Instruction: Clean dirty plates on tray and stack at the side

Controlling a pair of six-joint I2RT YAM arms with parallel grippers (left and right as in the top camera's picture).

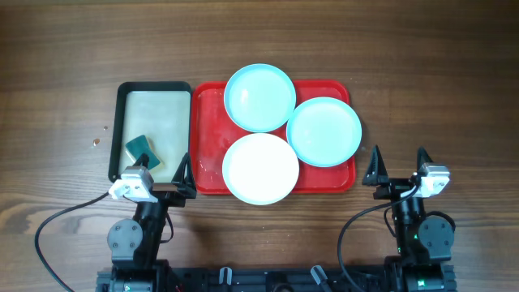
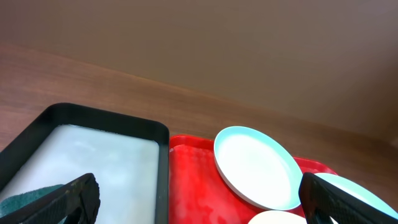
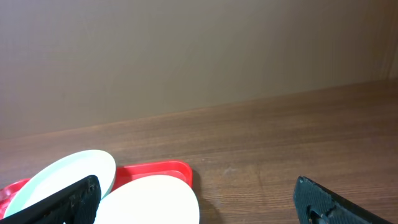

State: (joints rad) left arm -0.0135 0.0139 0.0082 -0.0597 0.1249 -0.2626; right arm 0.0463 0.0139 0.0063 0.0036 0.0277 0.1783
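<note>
We found the left end effector [image 1: 160,174] spread wide and empty at the near-left corner of the tray [image 1: 208,122], the right end effector [image 1: 398,167] likewise apart off its near-right corner. On the tray lay the plates [image 1: 259,97]: two pale blue, one white, overhanging its rim.

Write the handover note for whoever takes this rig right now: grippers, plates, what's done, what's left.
Left gripper: open, empty, near the dark-rimmed small tray.
Right gripper: open, empty, right of the large red plastic tray.
On it: far light-blue round plate, right light-blue round plate, near white round plate.
Green sponge lies in the dark-rimmed tray.
Done: nothing stacked.
To do: clean all three, stack beside.
</note>
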